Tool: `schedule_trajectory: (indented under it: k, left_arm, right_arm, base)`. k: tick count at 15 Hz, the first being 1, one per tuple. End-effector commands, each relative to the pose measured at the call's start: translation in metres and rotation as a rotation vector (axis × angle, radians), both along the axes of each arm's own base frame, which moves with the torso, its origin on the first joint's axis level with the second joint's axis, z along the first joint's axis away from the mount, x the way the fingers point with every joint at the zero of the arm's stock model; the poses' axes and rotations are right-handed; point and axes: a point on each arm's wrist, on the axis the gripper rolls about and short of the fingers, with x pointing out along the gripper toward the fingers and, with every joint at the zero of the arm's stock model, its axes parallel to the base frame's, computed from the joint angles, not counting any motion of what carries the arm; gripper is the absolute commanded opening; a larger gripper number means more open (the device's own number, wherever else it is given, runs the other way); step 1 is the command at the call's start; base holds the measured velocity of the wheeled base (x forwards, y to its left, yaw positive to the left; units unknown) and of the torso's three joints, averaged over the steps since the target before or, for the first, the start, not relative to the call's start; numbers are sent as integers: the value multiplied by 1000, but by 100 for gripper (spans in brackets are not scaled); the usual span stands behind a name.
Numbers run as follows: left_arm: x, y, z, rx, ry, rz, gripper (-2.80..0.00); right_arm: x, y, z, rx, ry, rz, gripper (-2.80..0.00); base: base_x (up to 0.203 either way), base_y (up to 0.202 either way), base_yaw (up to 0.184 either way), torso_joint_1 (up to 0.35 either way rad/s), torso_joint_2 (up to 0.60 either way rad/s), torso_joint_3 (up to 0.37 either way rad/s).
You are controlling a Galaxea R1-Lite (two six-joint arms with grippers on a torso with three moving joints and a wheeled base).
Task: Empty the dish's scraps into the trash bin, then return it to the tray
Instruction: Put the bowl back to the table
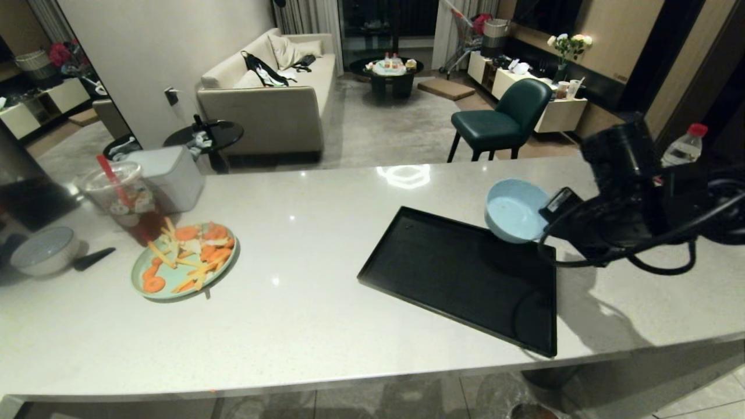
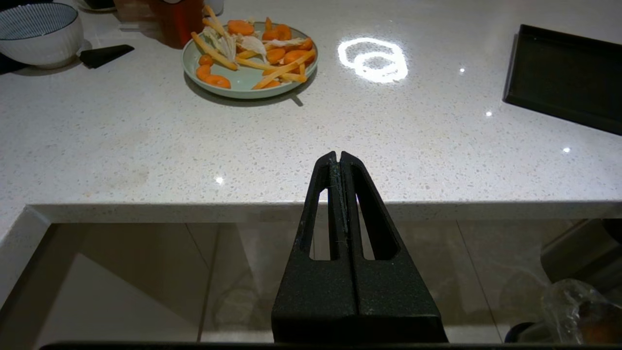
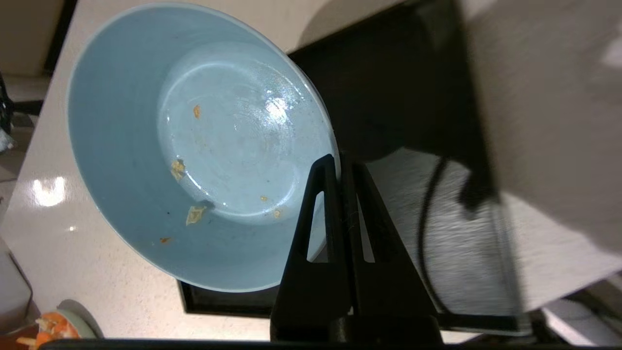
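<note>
- The left tool [image 2: 340, 160] is parked low, before the bench [image 1: 326, 233] edge. Its fingers are pressed together and nothing is held.
- A plate [image 1: 183, 262] with carrot slices and yellow strips is seen on the left of the bench. It is not the dish of the task.
- The tray [image 1: 454, 273] lies flat on the right half of the bench, and it is bare.
- The dish [image 1: 515, 210] is held up in the air, tilted, over the far right corner of the tray. It is pinched at its rim by the right tool [image 3: 338, 163].
- The dish looks stiff, smooth and light. It could slip or crack if dropped, so the rim is judged the best place to hold.
- Only tiny crumbs [image 3: 194, 214] are left inside it, so it is judged to be emptied.
- Much of the right tool is hidden by the dark arm in the head view.
- The bin [image 2: 578, 311] is cut off under the bench; only a bit of clear liner is seen.
</note>
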Motion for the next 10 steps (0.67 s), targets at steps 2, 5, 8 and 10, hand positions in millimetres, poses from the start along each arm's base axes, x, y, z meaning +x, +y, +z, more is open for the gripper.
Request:
schedule_trajectory:
  k: [2, 5, 8, 10]
  left_arm:
    - [0, 0, 0, -1, 0, 1, -280]
    - [0, 0, 0, -1, 0, 1, -280]
    - [0, 0, 0, -1, 0, 0, -280]
    - [0, 0, 0, -1, 0, 2, -280]
  right_arm:
    - [25, 38, -22, 7, 105, 27, -280]
    - [30, 59, -35, 27, 217, 6, -280]
    - [24, 77, -48, 23, 280, 16, -280]
    - [27, 82, -54, 30, 286, 13, -280]
  base:
    - [0, 0, 0, 0, 0, 0]
    - [0, 0, 0, 0, 0, 0]
    - [0, 0, 0, 0, 0, 0]
    - [0, 0, 0, 0, 0, 0]
